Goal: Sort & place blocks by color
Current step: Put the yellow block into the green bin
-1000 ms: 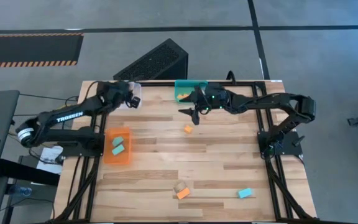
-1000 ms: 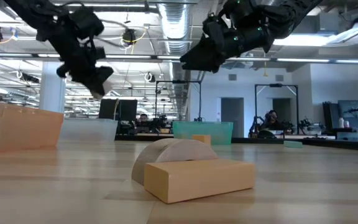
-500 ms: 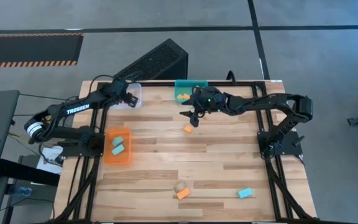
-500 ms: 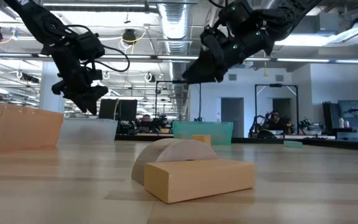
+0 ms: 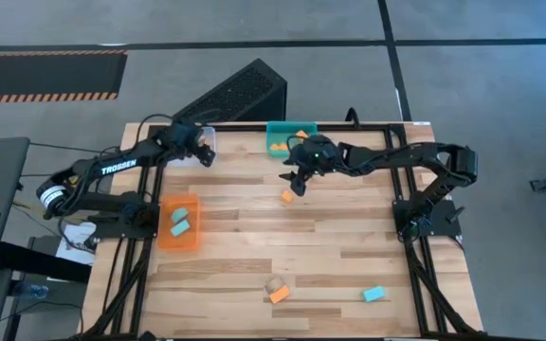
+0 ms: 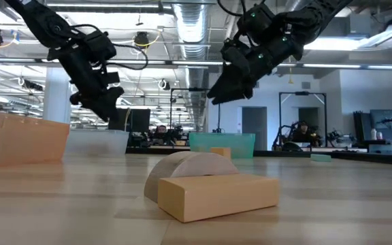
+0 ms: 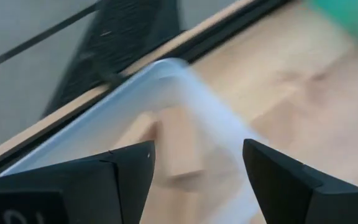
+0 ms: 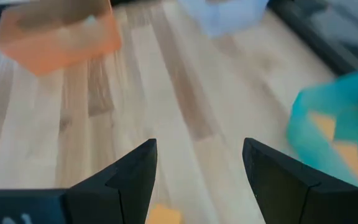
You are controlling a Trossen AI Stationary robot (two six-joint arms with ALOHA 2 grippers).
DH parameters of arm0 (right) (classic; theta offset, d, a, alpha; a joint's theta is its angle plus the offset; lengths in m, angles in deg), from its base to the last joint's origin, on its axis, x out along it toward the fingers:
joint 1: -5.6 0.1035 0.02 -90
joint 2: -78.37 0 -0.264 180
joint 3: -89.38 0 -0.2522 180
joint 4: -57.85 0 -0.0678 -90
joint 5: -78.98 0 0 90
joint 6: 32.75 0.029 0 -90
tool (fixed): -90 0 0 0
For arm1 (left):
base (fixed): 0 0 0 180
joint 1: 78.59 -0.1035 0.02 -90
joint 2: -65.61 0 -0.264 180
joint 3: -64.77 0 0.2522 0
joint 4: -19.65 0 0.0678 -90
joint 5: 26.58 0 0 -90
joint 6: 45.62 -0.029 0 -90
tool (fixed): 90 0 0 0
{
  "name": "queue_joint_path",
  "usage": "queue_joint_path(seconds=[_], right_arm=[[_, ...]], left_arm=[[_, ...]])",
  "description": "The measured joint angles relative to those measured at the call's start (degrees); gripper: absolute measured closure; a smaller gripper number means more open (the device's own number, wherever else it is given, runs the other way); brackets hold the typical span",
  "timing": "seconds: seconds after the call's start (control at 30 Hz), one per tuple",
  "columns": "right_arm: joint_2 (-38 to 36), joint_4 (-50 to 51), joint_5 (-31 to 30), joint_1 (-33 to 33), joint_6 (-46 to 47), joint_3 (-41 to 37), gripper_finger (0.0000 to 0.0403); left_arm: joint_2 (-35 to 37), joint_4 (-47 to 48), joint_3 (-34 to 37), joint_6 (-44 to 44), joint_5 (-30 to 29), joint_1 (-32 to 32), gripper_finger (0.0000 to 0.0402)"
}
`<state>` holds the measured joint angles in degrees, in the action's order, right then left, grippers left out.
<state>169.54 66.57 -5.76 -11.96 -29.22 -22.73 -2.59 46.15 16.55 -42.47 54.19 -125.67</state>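
While the left gripper (image 5: 203, 154) hangs spread over the clear bin (image 5: 205, 138) at upper left, the right gripper (image 5: 296, 183) hovers spread-fingered above an orange block (image 5: 286, 196) at centre.

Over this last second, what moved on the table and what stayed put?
The right end effector, open, dropped toward the loose orange block in front of the teal bin. The left end effector, now open and empty, came down over the clear bin. A wooden block went from the left gripper into the clear bin; no other block or bin shifted.

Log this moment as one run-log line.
left gripper: open over clear bin | right gripper: open above orange block
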Motion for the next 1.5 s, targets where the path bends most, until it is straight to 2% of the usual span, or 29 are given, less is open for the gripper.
queue_joint_path(seconds=[0.23, 0.4, 0.5, 0.57, 0.67, 0.83, 0.97, 1.33, 1.5], right_arm=[[0.00, 8.52, -1.60, 3.67, 7.57, 0.00, 0.0143], [0.00, 12.21, -14.58, 8.54, 11.77, 0.00, 0.0143], [0.00, 12.00, -21.46, 10.74, 14.27, 0.00, 0.0143], [0.01, 11.88, -23.77, 11.67, 15.65, -0.03, 0.0143], [2.02, 7.57, -23.89, 12.16, 16.63, -1.60, 0.0143], [7.19, 2.40, -23.70, 12.17, 15.48, -2.89, 0.0143], [10.75, -1.49, -23.75, 12.35, 14.05, -2.70, 0.0143], [18.41, -4.24, -23.33, 12.41, 16.22, -2.76, 0.0143], [18.81, -4.75, -23.49, 12.35, 17.34, -2.73, 0.0158]], left_arm=[[1.66, -2.36, 0.00, -2.46, 9.63, 4.82, 0.0173], [1.93, -7.20, 0.00, -5.60, 24.16, 9.74, 0.0173], [1.93, -11.42, 0.16, -6.62, 30.52, 11.99, 0.0173], [1.93, -16.03, 1.37, -6.76, 34.54, 12.90, 0.0173], [1.93, -23.95, 4.62, -4.32, 39.10, 13.68, 0.0173], [1.90, -30.12, 8.77, -0.37, 38.90, 14.02, 0.0173], [1.90, -30.35, 8.83, -0.47, 38.49, 14.04, 0.0173], [1.90, -30.08, 8.87, -2.92, 37.12, 13.85, 0.0173], [1.90, -30.04, 8.87, -2.94, 36.85, 13.82, 0.0173]])
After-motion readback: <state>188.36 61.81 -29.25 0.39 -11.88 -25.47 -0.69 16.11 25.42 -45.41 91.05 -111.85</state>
